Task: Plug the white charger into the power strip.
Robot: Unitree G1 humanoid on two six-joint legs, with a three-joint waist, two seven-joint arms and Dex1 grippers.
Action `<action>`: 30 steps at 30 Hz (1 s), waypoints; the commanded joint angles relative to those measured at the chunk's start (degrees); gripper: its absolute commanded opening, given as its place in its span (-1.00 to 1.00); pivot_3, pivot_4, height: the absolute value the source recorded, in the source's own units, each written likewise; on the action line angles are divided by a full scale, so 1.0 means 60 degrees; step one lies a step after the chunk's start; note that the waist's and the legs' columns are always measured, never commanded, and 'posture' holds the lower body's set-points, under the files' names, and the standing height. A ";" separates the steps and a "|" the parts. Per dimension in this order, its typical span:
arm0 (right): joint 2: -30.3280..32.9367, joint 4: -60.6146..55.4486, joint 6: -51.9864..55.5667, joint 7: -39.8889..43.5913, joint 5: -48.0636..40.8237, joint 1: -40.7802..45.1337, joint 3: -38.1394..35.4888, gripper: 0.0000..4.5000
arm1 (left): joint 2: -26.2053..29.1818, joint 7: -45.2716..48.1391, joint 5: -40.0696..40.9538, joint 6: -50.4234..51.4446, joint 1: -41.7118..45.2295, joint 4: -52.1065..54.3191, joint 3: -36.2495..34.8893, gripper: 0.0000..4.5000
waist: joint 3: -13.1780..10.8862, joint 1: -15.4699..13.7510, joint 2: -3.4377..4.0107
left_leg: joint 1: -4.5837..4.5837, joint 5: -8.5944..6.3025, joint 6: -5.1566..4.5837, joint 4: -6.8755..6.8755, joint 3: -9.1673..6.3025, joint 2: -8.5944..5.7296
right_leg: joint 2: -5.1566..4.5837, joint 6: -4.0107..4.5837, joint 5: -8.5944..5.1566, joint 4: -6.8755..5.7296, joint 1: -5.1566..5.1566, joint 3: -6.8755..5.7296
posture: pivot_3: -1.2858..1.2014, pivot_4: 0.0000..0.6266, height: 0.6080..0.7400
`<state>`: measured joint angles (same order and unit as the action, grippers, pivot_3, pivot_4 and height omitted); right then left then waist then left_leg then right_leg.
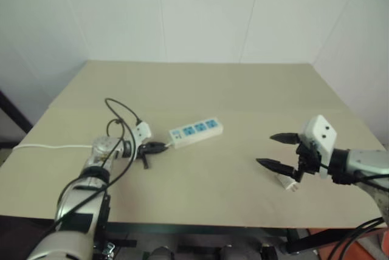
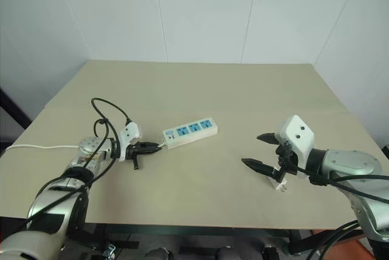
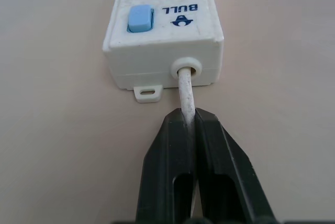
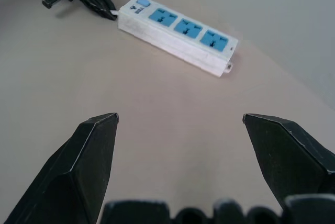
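Over the tabletop's left half, the left gripper [image 3: 189,122] has its fingers pinched shut on the thin white cord [image 3: 186,90], right where it leaves the power strip [image 1: 196,131], lying mid-table left of centre. All three sockets sit empty. Toward the right front edge, the white charger [image 1: 289,182] lies loose beneath the wide-spread right gripper [image 1: 278,150]. Pickup and plugging remain.

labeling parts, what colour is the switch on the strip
Light blue, paler than the sockets; the switch shows best in the left wrist view.
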<state>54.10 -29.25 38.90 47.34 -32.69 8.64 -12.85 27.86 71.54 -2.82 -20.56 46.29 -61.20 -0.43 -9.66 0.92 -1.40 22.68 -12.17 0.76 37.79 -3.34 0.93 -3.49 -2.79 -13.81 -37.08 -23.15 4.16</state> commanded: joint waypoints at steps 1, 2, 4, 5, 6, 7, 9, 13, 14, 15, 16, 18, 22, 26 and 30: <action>-0.0085 -0.0185 -0.0019 -0.0110 -0.0010 0.0227 0.0009 1.00 | 0.0249 -0.0135 0.0265 0.1628 -0.1367 0.3213 0.0268 -0.99 | 0.0001 0.0019 0.0001 | -0.0001 0.0000 0.0000 0.0000 0.0000 0.0001 | 0.0000 0.0000 0.0000 0.0000 0.0000 0.0002 | 0.03 -0.52 1.00; -0.0118 -0.0170 -0.0018 -0.0130 -0.0008 0.0264 0.0047 1.00 | 0.0242 -0.0193 0.0536 0.2325 -0.1890 0.4287 0.0220 -0.99 | 0.0001 0.0060 0.0002 | -0.0002 0.0000 0.0000 -0.0001 0.0001 0.0002 | 0.0000 0.0000 0.0000 0.0000 0.0000 0.0003 | 0.03 -0.52 1.00; -0.0203 -0.0126 -0.0046 -0.0175 0.0056 0.0331 0.0182 1.00 | 0.0233 -0.0704 0.0757 0.3616 -0.2978 0.6343 0.0164 -0.99 | 0.0001 0.0075 0.0002 | -0.0004 -0.0001 0.0000 -0.0001 0.0006 0.0006 | 0.0000 0.0000 0.0000 -0.0002 0.0000 0.0010 | 0.03 -0.52 1.00; -0.0235 -0.0106 -0.0069 -0.0183 0.0094 0.0344 0.0238 1.00 | 0.0264 -0.0947 0.0748 0.4066 -0.3385 0.7096 0.0196 -0.99 | 0.0000 0.0073 0.0002 | -0.0004 -0.0001 0.0000 -0.0001 0.0006 0.0008 | 0.0000 0.0001 0.0000 -0.0001 -0.0001 0.0009 | 0.03 -0.52 1.00; -0.0261 -0.0091 -0.0088 -0.0175 0.0117 0.0360 0.0283 1.00 | 0.0309 -0.1156 0.0738 0.4470 -0.3721 0.7734 0.0230 -0.99 | 0.0000 0.0063 0.0002 | -0.0007 -0.0001 0.0000 -0.0001 0.0006 0.0008 | 0.0000 0.0001 0.0000 -0.0002 0.0002 0.0009 | 0.03 -0.52 1.00; -0.0275 -0.0080 -0.0114 -0.0149 0.0136 0.0369 0.0312 1.00 | 0.0372 -0.1291 0.0758 0.4797 -0.4003 0.8265 0.0253 -0.99 | 0.0000 0.0035 0.0001 | -0.0011 0.0000 0.0001 -0.0001 0.0005 0.0008 | 0.0000 0.0001 0.0001 -0.0003 0.0003 0.0008 | 0.03 -0.52 1.00; -0.0293 -0.0040 -0.0152 -0.0109 0.0170 0.0401 0.0340 1.00 | 0.0479 -0.1395 0.0943 0.5361 -0.4442 0.9115 0.0257 -0.99 | 0.0000 -0.0005 0.0001 | -0.0017 0.0000 0.0001 -0.0001 0.0005 0.0007 | 0.0001 0.0003 0.0001 -0.0003 0.0006 0.0006 | 0.03 -0.52 1.00; -0.0339 0.0077 -0.0218 -0.0113 0.0266 0.0474 0.0404 1.00 | 0.0508 -0.1853 0.1083 0.5947 -0.4700 0.9565 0.0244 -0.99 | -0.0001 -0.0016 0.0001 | -0.0018 0.0000 0.0001 0.0000 0.0008 0.0008 | 0.0001 0.0004 0.0001 0.0000 0.0006 0.0006 | 0.03 -0.52 1.00; -0.0357 0.0080 -0.0238 -0.0113 0.0289 0.0455 0.0408 1.00 | 0.0431 -0.2081 0.1130 0.6008 -0.4658 0.9528 0.0166 -0.86 | -0.0001 -0.0016 0.0001 | -0.0018 0.0000 0.0001 0.0000 0.0008 0.0008 | 0.0001 0.0004 0.0001 0.0001 0.0005 0.0005 | 0.03 -0.52 1.00; -0.0370 0.0077 -0.0252 -0.0110 0.0307 0.0433 0.0408 1.00 | 0.0380 -0.2237 0.1187 0.6102 -0.4605 0.9514 0.0118 -0.72 | -0.0001 -0.0014 0.0001 | -0.0018 0.0000 0.0001 0.0000 0.0008 0.0008 | 0.0001 0.0004 0.0001 0.0001 0.0006 0.0005 | 0.03 -0.52 1.00; -0.0378 0.0058 -0.0272 -0.0106 0.0331 0.0385 0.0401 1.00 | 0.0402 -0.2230 0.1267 0.6186 -0.4553 0.9513 0.0137 -0.61 | -0.0001 -0.0008 0.0000 | -0.0018 0.0000 0.0001 0.0000 0.0008 0.0008 | 0.0001 0.0004 0.0001 0.0001 0.0005 0.0005 | 0.03 -0.52 1.00; -0.0408 0.0040 -0.0283 -0.0099 0.0368 0.0320 0.0374 1.00 | 0.0542 -0.1873 0.1556 0.6038 -0.4564 0.9608 0.0214 -0.34 | -0.0002 0.0001 -0.0001 | -0.0014 0.0000 0.0001 0.0000 0.0008 0.0008 | 0.0002 0.0004 0.0001 0.0003 0.0002 0.0006 | 0.03 -0.52 1.00; -0.0457 0.0028 -0.0300 -0.0086 0.0454 0.0215 0.0326 1.00 | 0.0684 -0.1382 0.2211 0.5778 -0.4573 0.9842 0.0126 0.23 | -0.0003 0.0020 -0.0003 | -0.0007 0.0000 0.0001 0.0000 0.0010 0.0009 | 0.0002 0.0006 0.0000 0.0005 -0.0006 0.0006 | 0.03 -0.52 1.00; -0.0491 0.0010 -0.0349 -0.0092 0.0529 0.0129 0.0304 1.00 | 0.0964 -0.1037 0.2670 0.5695 -0.4526 0.9920 -0.0001 0.80 | -0.0004 0.0024 -0.0004 | -0.0008 0.0000 0.0001 -0.0001 0.0010 0.0010 | 0.0003 0.0007 0.0000 0.0005 -0.0005 0.0006 | 0.03 -0.52 1.00; -0.0508 0.0060 -0.0402 -0.0076 0.0588 0.0126 0.0297 1.00 | 0.1288 -0.0723 0.3221 0.5652 -0.4689 1.0109 -0.0228 0.98 | -0.0005 0.0026 -0.0003 | -0.0007 -0.0001 0.0001 -0.0001 0.0012 0.0011 | 0.0003 0.0008 -0.0001 0.0008 -0.0007 0.0007 | 0.03 -0.52 1.00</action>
<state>51.17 -28.25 38.01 47.02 -29.38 9.03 -9.71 34.67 66.50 14.33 14.79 18.06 -2.77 0.13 -9.69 1.07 -1.42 22.64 -12.17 0.77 37.78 -3.27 1.00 -3.47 -2.74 -13.82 -37.02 -23.19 4.20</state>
